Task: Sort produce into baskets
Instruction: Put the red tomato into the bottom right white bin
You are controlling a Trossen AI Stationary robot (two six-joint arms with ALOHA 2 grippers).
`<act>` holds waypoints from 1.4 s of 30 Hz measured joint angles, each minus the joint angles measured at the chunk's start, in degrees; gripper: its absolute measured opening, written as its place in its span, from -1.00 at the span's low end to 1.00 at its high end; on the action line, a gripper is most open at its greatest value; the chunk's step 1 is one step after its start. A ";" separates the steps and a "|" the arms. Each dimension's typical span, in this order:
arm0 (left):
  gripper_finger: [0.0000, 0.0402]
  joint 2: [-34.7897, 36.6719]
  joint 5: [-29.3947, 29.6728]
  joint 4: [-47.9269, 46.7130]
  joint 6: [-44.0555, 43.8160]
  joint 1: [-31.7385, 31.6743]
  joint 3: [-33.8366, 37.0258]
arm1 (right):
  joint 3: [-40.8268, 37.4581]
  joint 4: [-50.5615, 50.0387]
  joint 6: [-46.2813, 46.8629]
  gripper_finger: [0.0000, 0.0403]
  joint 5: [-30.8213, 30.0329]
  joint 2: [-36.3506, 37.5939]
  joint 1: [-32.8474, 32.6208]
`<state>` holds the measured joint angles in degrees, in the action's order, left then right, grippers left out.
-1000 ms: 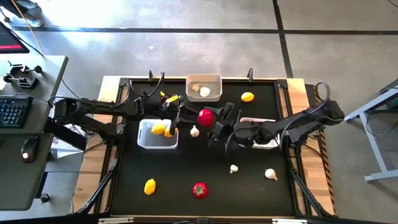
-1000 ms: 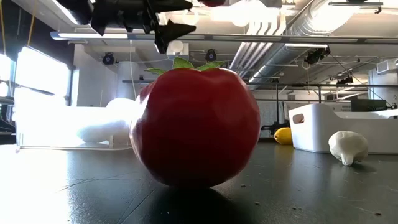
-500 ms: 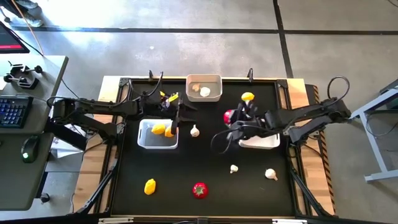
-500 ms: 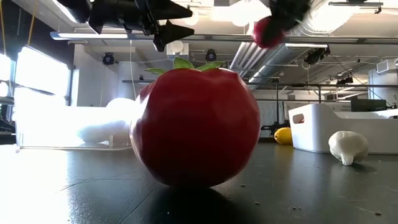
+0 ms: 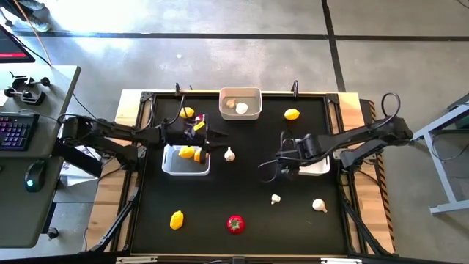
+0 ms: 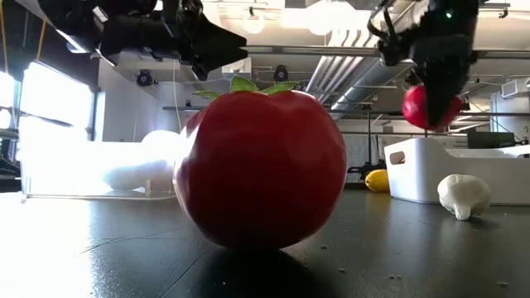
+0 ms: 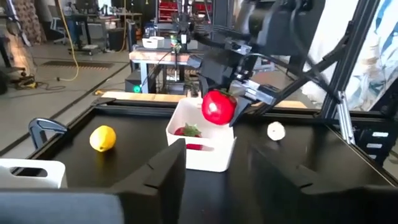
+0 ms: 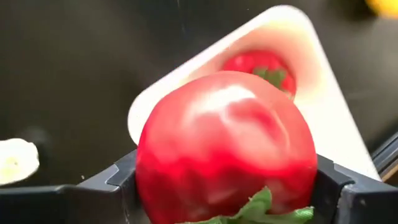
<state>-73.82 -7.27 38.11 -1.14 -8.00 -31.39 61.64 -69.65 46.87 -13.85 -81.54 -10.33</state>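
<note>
My right gripper [image 5: 291, 155] is shut on a red tomato [image 7: 217, 107] and holds it over the right white basket [image 7: 202, 149], where another tomato [image 7: 188, 130] lies. In the high view the gripper hides the held tomato. My left gripper [image 7: 214, 168] stands open with nothing between its fingers, level above the left basket [image 5: 173, 166], which holds lemons [image 5: 188, 152]. A garlic bulb [image 5: 229, 154] rests on the mat beside that basket. The far basket [image 5: 250, 94] holds garlic. My right gripper pinches the tomato's two opposite sides [image 8: 146, 168] between its two fingers. The fingers come steeply from above, pointing down. The green top [image 8: 261, 205] faces back toward the gripper. The tomato [image 6: 429, 108] hangs clear, just above the basket's rim [image 6: 414, 149].
Loose on the black mat lie a lemon [image 5: 176, 218], a tomato [image 5: 235, 224] and two garlic bulbs [image 5: 275, 198] [image 5: 319, 205] toward the near edge, plus lemons [image 5: 292, 114] [image 5: 187, 113] at the far side. The near tomato fills the low view's foreground.
My right gripper has carried the tomato from the table's middle toward the right edge and down, tipping from level to pointing down over the right basket. My left gripper has sunk a little over the left basket.
</note>
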 joint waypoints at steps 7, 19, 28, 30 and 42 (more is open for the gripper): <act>-0.53 0.00 -0.02 0.43 1.54 1.29 0.25 | -6.01 0.10 4.37 0.33 3.87 0.00 0.09; -0.67 0.00 -0.02 0.20 1.83 1.32 0.25 | -10.96 -1.73 5.79 0.33 4.48 0.00 5.77; -0.68 0.00 -0.02 -0.92 1.83 1.32 0.25 | -10.95 -3.87 3.55 0.33 4.26 0.00 11.09; -0.68 0.00 -0.02 -0.91 1.83 1.32 0.25 | -10.94 -3.72 2.34 0.33 3.77 0.00 12.18; -0.68 0.00 -0.02 -0.95 1.83 1.32 0.25 | -13.26 -2.05 1.10 0.33 3.45 0.60 14.21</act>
<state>-73.82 -7.29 37.17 0.69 -6.68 -31.14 48.38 -71.70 47.98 -10.40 -80.94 3.88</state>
